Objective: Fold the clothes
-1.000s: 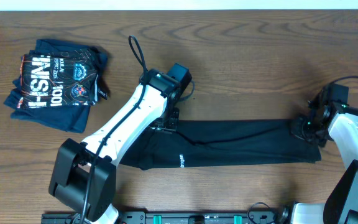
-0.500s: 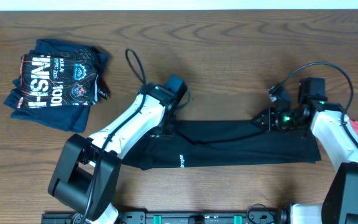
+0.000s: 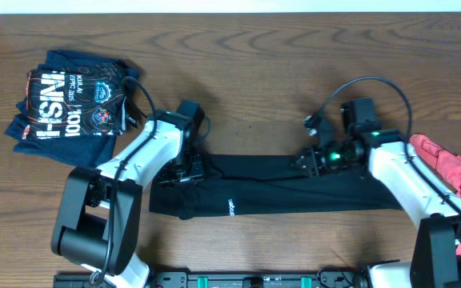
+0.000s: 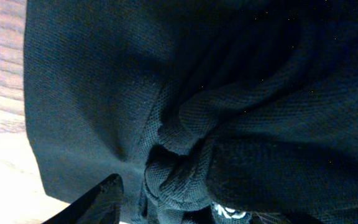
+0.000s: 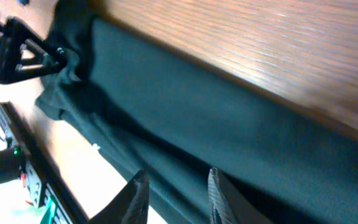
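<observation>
Navy printed shirt: folded into a squarish packet at the far left of the bench; white lettering and round badges face up; its right edge is rumpled, near the left arm but apart from the black cloth.
Black T-shirt: folded into a long narrow band lying left to right across the middle of the bench; plain, with a small white logo near its front edge, left of middle; left end bunched and rounded, right end squarer; a slanting crease runs through its upper half.
Left pincer: down on the band's left end; the wrist view shows bunched folds of black knit right beside one fingertip; whether the cloth is gripped or loose I cannot tell.
Right pincer: over the band's back edge, right of middle; in the wrist view its fingers stand partway apart, with only flat black cloth beyond them; nothing held.
Coral-red garments: heaped at the right edge of the bench, partly cut off by the frame; just beside the right arm, near the band's right end.
Edges and room: bare wood behind the band across the whole width; a narrower strip of wood in front of it, ending at a black rail; open wood between the packet and the band.
Surface: dark brown wood grain; glare on it in both wrist views; a pale strip along the far edge.
</observation>
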### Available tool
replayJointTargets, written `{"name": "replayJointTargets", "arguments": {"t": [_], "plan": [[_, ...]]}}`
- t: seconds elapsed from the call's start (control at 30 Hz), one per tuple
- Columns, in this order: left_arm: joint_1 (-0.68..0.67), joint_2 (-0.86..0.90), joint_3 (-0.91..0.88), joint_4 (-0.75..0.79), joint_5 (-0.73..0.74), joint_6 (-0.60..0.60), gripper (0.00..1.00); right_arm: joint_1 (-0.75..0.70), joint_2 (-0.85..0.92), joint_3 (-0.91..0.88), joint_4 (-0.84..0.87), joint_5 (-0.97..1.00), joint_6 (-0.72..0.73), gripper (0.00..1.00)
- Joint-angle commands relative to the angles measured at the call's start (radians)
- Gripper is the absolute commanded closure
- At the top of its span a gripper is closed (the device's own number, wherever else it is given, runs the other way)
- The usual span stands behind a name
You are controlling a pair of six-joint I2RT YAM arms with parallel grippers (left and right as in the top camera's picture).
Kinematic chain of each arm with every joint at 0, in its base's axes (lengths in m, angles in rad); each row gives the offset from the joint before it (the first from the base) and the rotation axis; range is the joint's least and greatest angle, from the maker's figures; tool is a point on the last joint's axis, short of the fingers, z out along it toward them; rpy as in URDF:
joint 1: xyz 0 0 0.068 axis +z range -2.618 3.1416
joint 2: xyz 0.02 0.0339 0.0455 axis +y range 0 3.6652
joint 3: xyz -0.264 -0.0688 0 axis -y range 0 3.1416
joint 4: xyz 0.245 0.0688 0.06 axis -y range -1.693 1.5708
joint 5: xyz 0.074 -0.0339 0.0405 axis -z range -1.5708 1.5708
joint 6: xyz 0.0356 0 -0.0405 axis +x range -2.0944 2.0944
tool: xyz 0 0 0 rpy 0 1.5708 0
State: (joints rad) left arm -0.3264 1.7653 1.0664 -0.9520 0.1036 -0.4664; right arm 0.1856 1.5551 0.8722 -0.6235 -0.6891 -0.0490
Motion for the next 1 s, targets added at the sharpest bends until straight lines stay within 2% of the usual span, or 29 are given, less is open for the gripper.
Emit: {"name": "replayJointTargets", "arguments": {"t": [0.0,0.17,0.27,0.57,0.73,0.8,0.83,0.87,0.9,0.97], "plan": [[0.023,-0.061,0.026,-0.011,0.054,0.021,0.39,0.071,-0.01,-0.003,0.035,-0.029,0.051,0.67],[0.045,-0.19,0.026,-0.01,0.038,0.01,0.39,0.162,0.001,-0.003,0.124,-0.015,0.123,0.64],[0.062,-0.238,0.026,-0.01,0.002,-0.031,0.35,0.195,0.032,-0.003,0.173,-0.023,0.15,0.63],[0.076,-0.225,0.005,0.009,-0.003,-0.037,0.32,0.299,0.206,0.019,0.32,-0.159,0.19,0.51],[0.076,-0.222,-0.001,0.009,-0.003,-0.037,0.32,0.357,0.276,0.051,0.366,-0.164,0.207,0.52],[0.076,-0.222,-0.001,0.009,-0.003,-0.037,0.31,0.366,0.288,0.052,0.38,-0.163,0.212,0.65],[0.076,-0.222,-0.001,0.009,-0.003,-0.037,0.32,0.366,0.289,0.053,0.383,-0.156,0.22,0.82],[0.076,-0.222,-0.001,0.008,-0.003,-0.037,0.31,0.365,0.289,0.053,0.381,-0.138,0.243,0.92],[0.076,-0.222,-0.001,0.008,-0.003,-0.037,0.31,0.36,0.289,0.053,0.376,-0.112,0.269,0.99],[0.076,-0.222,-0.001,0.008,-0.003,-0.037,0.31,0.347,0.289,0.053,0.352,-0.043,0.33,0.99]]}}
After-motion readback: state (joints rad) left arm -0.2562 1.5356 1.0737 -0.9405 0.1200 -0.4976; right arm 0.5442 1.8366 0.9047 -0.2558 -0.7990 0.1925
